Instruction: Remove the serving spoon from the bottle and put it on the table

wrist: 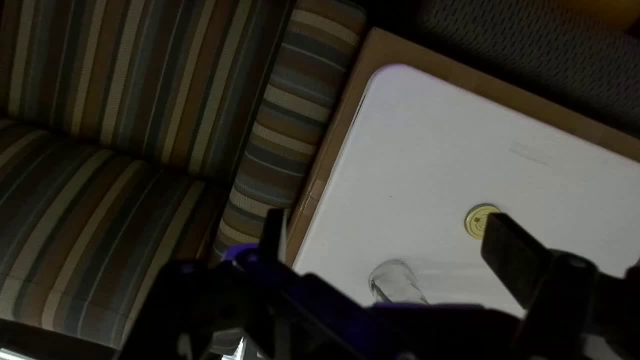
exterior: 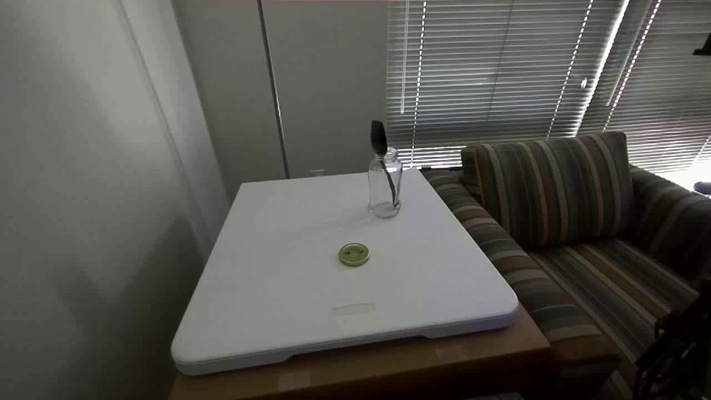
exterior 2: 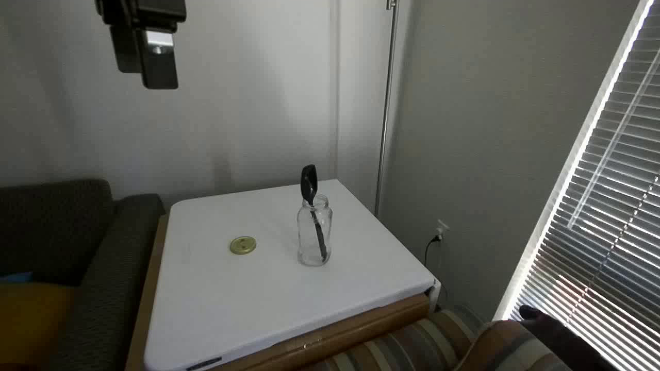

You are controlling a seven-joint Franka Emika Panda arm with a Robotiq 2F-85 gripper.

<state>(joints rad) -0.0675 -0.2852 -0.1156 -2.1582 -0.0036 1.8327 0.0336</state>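
The black serving spoon (exterior: pixel 379 138) (exterior 2: pixel 309 184) stands tilted in the clear bottle, bowl up above the mouth and handle down inside. The bottle (exterior: pixel 376 191) (exterior 2: pixel 306 239) stands upright on the white table (exterior: pixel 289 250) (exterior 2: pixel 216 299). In the wrist view the bottle's lower part (wrist: pixel 400 282) and a bit of the spoon's handle (wrist: pixel 382 294) show; the gripper body hides the rest. My gripper (wrist: pixel 384 220) is open and empty, its fingers wide apart. In an exterior view the gripper (exterior 2: pixel 145 77) hangs high above the table, away from the bottle. The table also shows in the wrist view (wrist: pixel 425 150).
A small olive-green disc (exterior: pixel 354 254) (exterior 2: pixel 243 245) (wrist: pixel 476 221) lies on the table near the bottle. A striped sofa (exterior: pixel 550 194) (wrist: pixel 280 125) stands along one table side. A dark couch (exterior 2: pixel 51 226) stands along another. Walls and window blinds (exterior: pixel 489 72) are behind.
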